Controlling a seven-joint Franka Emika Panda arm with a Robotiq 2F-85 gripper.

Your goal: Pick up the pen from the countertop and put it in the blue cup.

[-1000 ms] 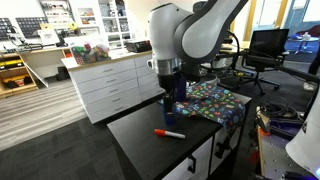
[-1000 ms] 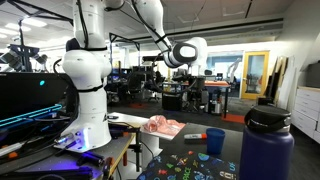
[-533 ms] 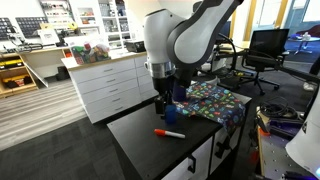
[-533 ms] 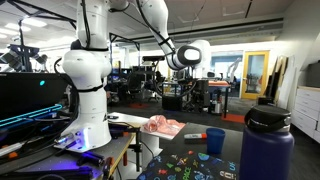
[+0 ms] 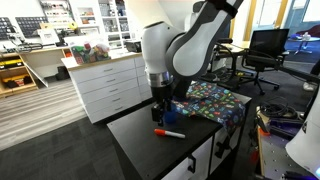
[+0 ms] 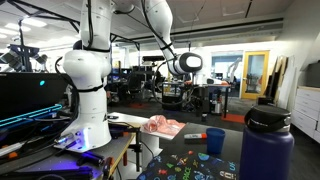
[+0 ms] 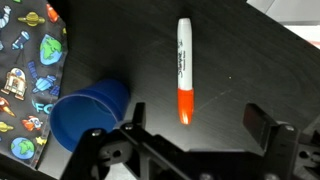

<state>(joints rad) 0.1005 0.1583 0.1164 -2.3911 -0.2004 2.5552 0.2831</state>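
Observation:
The pen (image 7: 184,62), white barrel with an orange-red end, lies flat on the black countertop (image 7: 260,70). In the wrist view its orange end points toward my gripper (image 7: 198,118), which is open and empty, its two fingers on either side just short of that end. The short blue cup (image 7: 88,112) stands upright left of the pen, beside the patterned cloth. In an exterior view the gripper (image 5: 160,113) hovers just above the pen (image 5: 169,132) near the countertop's (image 5: 135,145) front. In an exterior view the blue cup (image 6: 215,141) stands next to the pen (image 6: 195,137).
A cloth with a colourful space pattern (image 5: 215,100) covers the far part of the countertop (image 7: 25,60). A tall dark blue bottle (image 6: 266,146) stands close to the camera. White drawers with a wood top (image 5: 110,80) stand behind. Office chairs (image 5: 262,50) are beyond.
The arm has moved down and forward from over the cup area to just above the pen. The pen and the cup have not moved.

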